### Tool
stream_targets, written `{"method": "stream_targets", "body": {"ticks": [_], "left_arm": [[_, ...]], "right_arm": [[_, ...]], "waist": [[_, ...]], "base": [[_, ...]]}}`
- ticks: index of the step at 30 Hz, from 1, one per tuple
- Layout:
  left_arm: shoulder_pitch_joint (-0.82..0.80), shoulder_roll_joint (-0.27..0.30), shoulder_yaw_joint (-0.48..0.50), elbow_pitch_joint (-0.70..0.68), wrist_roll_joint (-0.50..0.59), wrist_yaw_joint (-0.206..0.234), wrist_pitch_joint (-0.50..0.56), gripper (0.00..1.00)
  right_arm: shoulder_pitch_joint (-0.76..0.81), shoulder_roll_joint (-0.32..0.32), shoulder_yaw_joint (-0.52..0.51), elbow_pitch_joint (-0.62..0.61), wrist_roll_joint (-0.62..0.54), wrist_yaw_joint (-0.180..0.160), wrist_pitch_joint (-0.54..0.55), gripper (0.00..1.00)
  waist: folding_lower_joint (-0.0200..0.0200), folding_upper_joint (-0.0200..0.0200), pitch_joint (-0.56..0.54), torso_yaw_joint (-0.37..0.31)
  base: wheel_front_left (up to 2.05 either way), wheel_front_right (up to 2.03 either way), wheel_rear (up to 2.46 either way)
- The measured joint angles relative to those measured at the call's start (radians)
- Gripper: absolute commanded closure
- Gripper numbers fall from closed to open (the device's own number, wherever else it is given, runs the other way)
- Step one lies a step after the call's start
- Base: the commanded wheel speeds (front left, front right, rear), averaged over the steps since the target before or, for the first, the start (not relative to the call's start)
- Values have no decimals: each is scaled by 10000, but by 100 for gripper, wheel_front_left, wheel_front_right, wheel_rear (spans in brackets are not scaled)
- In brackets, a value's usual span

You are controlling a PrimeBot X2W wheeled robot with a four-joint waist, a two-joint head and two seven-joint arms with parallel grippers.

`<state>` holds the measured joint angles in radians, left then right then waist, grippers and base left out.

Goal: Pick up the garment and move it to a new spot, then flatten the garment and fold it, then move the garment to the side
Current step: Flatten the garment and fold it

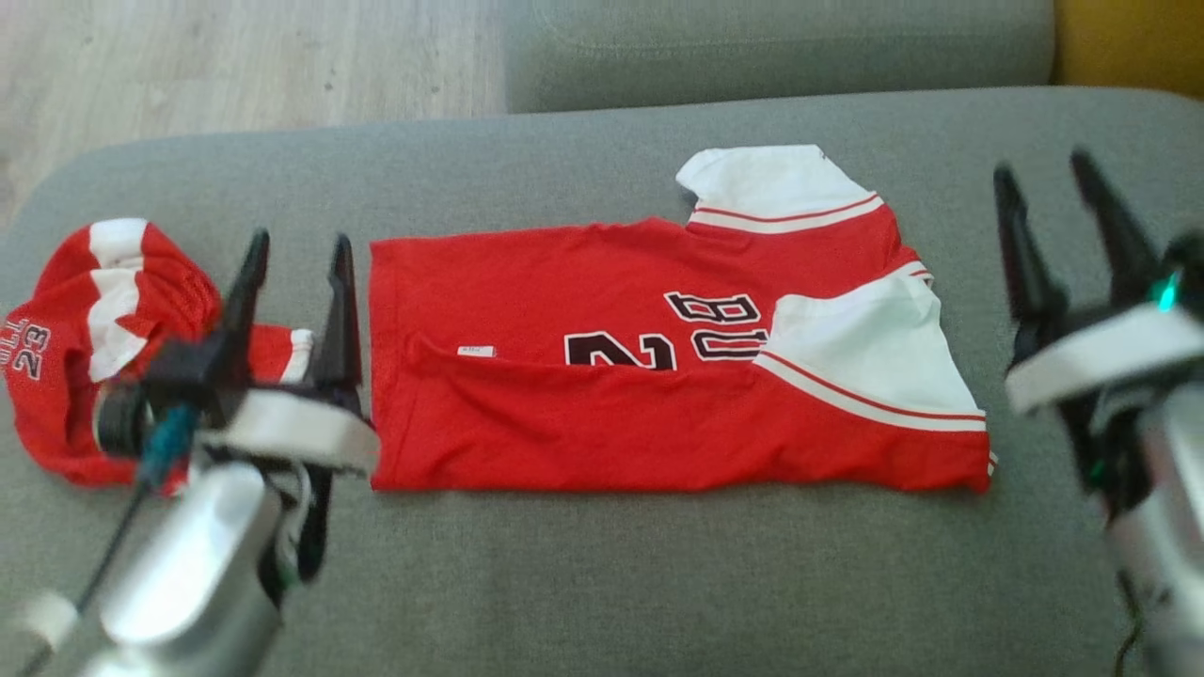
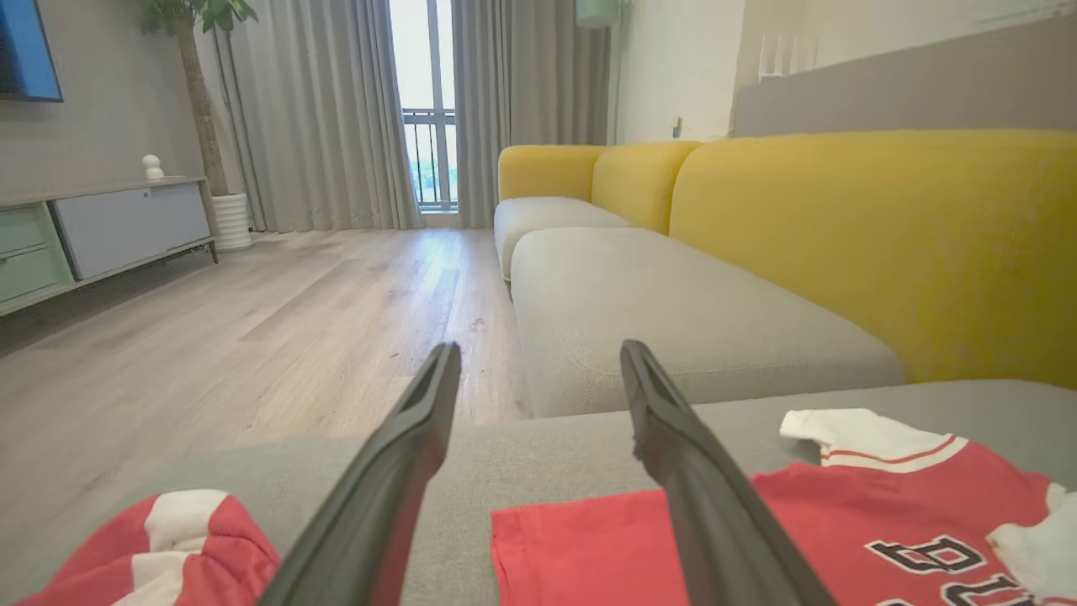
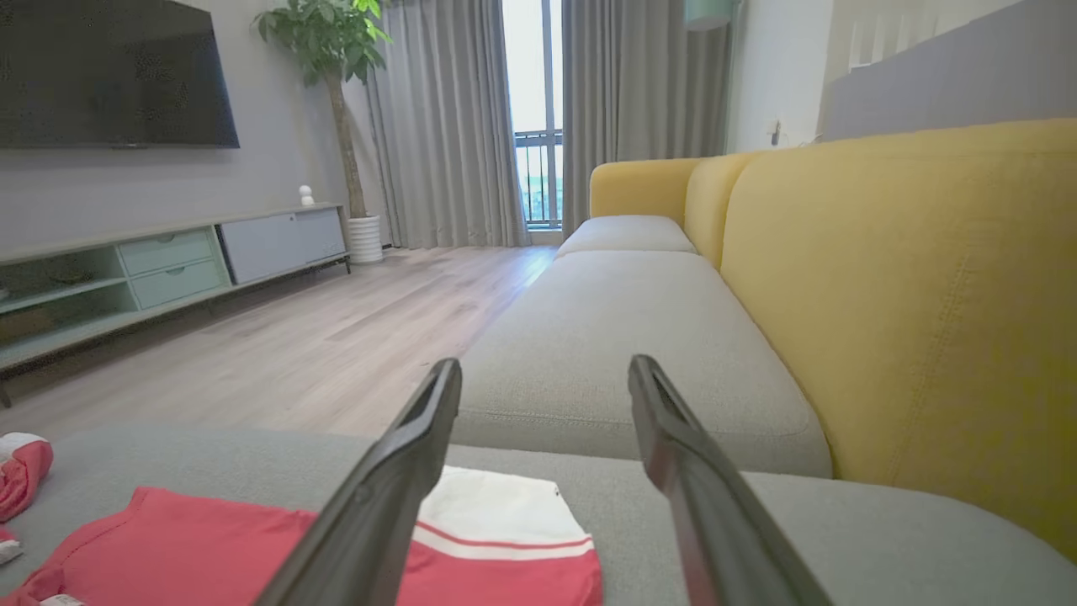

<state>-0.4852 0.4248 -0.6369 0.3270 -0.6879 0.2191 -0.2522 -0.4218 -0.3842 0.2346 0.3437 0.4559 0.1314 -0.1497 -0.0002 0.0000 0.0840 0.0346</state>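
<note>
Head view, for the layout: red garment (image 1: pixel 658 376) flat across the middle of the grey sofa seat (image 1: pixel 602 583), apparently folded once lengthwise, white sleeves (image 1: pixel 865 348) toward the right end, hem (image 1: pixel 376 367) toward the left end. Left tool (image 1: pixel 299 240) just beside the hem, fingers wide apart, gripping nothing; right tool (image 1: pixel 1044 167) off the sleeve end, near the right end of the seat, likewise spread wide and empty. Probably between folds, so worth planning the crosswise fold: pinch both corners of one short edge low against the cushion, lift only enough to clear the cloth beneath, carry across, lay edge on edge, then smooth outward to keep the sleeves from bunching. Mind the loose pleat along the middle, likely to drag. Room: bare cushion along the near edge, good for sliding the bundle; less at the left end, taken by a second crumpled red garment (image 1: pixel 85 348) close behind the left tool; far edge dropping to wooden floor (image 1: pixel 235 56) at the left and facing another seat cushion (image 1: pixel 781 47) beyond; yellow backrest (image 2: pixel 883 236) along the right side in the left wrist view
</note>
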Motion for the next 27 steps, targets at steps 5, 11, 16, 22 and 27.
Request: {"method": "stream_targets", "body": {"ticks": [5,11,16,22,27], "left_arm": [[1868,-690,955,-968,704,280,0,0],[3596,-1507,1595,-786,1390,173,0,0],[3706,-1856,2034,-203,1801,-109,0,0],[3381,-2086,1856,1340,1793,-359,349,0],[2663,-2259,1829,2596,1622,-428,1055,0]], "right_arm": [[1867,1193,-922,-616,-997,0,-198,0],[3435,2293,-1490,-1085,-1896,0,-278,0],[3595,2550,-1789,-1505,-2169,0,-240,0],[3535,2575,-1814,-1862,-2284,0,52,0],[3499,2615,-1732,-1977,-2290,0,105,0]], "waist": [[0,0,-282,59],[-1,0,-463,9],[1,0,-459,-68],[1,0,-359,-223],[1,0,-213,-449]], "base": [[0,0,0],[0,0,0],[0,0,0],[0,0,0],[0,0,0]]}}
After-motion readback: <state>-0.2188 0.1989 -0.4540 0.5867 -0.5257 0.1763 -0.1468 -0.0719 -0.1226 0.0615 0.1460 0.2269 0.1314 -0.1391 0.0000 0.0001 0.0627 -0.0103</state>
